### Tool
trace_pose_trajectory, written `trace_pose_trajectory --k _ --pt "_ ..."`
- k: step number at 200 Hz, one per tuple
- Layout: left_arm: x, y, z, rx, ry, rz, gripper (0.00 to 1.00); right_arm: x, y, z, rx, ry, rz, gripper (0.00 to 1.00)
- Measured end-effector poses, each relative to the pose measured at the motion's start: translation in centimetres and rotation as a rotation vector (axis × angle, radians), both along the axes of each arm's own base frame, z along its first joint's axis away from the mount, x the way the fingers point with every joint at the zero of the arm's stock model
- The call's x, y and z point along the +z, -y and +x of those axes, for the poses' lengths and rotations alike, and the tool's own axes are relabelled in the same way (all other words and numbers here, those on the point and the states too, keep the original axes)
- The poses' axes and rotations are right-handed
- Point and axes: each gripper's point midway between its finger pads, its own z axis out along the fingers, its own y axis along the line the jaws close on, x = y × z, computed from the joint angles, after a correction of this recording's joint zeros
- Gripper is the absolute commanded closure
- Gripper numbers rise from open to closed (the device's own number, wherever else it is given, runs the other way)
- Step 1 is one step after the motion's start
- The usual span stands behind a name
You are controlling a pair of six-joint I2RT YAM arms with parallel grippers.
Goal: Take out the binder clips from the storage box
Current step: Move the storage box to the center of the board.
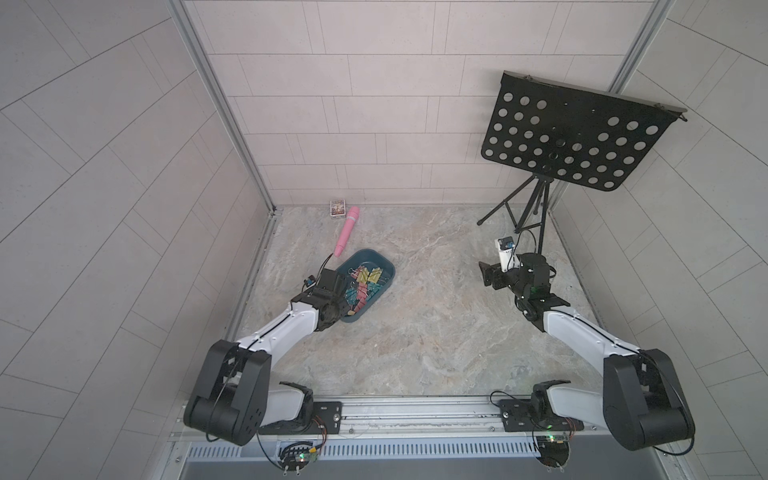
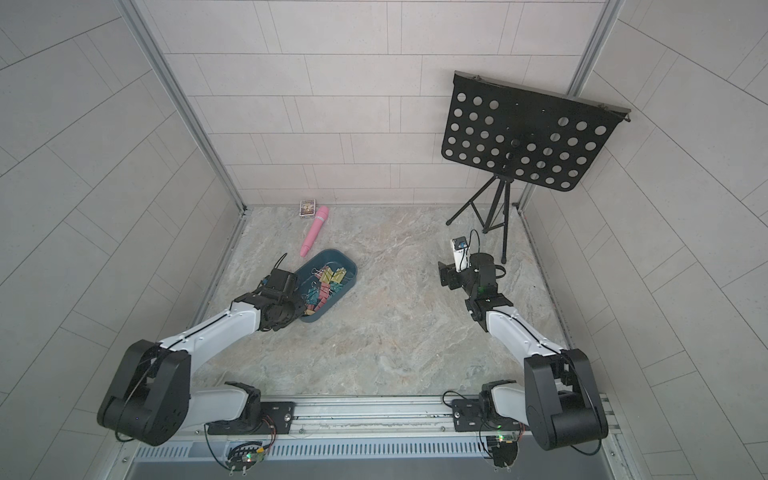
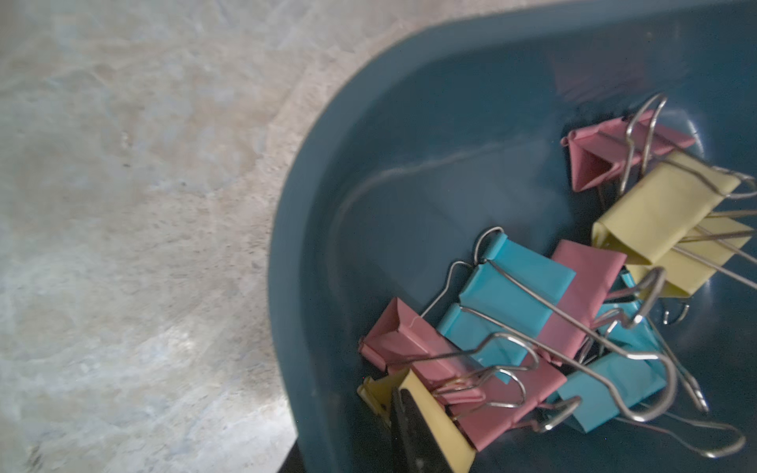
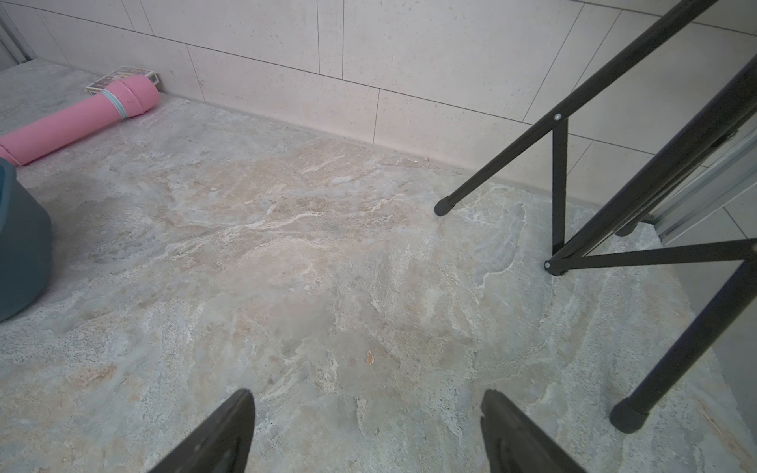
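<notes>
The binder clips (image 1: 365, 280) lie in a messy heap inside the storage box (image 1: 365, 254). They are pink, yellow and blue, and their silver wire handles are tangled. The storage box sits on the worktop (image 1: 415, 340) close to its left edge, about halfway back. The left gripper (image 1: 347, 304) dips into the near end of the box. In the left wrist view one black finger (image 3: 409, 438) presses on a yellow clip (image 3: 440, 426) at the edge of the heap. The other finger just shows outside the box wall, so the jaws look narrow and straddle that wall. A long pink stick (image 1: 347, 230) lies just past the far end of the box and points to the far edge. A small card box (image 1: 337, 208) sits at the far edge there, beside the stick's thick end. The right gripper (image 4: 367, 395) hangs over bare worktop near the right edge, well apart from the box. Its jaws are wide with nothing between them. A black music stand (image 1: 577, 133) stands in the far right corner.
</notes>
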Motion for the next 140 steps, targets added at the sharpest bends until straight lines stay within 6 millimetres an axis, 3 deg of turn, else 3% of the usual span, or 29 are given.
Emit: trace_pose_trajectory --k 55,102,140 --pt "0.0 2.9 2.1 -0.190 -0.011 0.034 0.71 0.0 0.0 0.0 0.001 0.000 0.000 0.10" --pt "0.0 5.2 5.8 -0.336 -0.004 0.058 0.70 0.0 0.0 0.1 0.002 -0.004 -0.001 0.10" --pt "-1.2 6.9 7.7 -0.450 -0.032 0.062 0.68 0.2 -0.1 0.1 0.008 -0.010 -0.003 0.10"
